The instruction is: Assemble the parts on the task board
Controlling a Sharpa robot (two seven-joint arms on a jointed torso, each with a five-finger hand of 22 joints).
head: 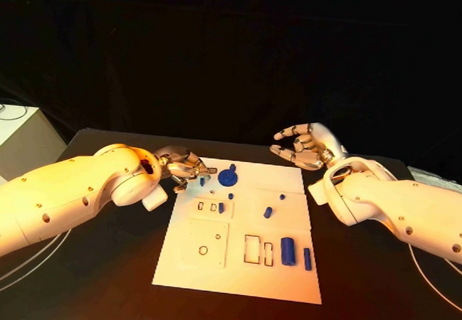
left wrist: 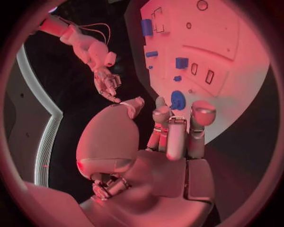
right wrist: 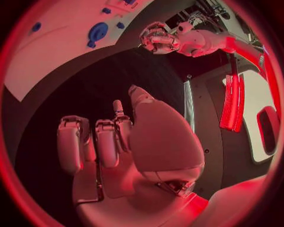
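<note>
Black table [head: 103, 268] under dark backdrop; white flat task board [head: 191, 265] in middle. Left silver hand [head: 186, 169] at board's far left corner, fingers curled; small blue piece seems at fingertips, but whether it is held, cannot tell. Round blue disc part [head: 228, 178] just beside this hand, toward board centre; left hand clearly nearer. Right silver hand [head: 306, 147] beyond far edge, off board, fingers loosely curled, holds nothing. Blue cylinder [head: 287, 251] and thin blue bar [head: 308, 259] lie on near right, long axes pointing away from robot. Nothing stands between left hand and disc.
</note>
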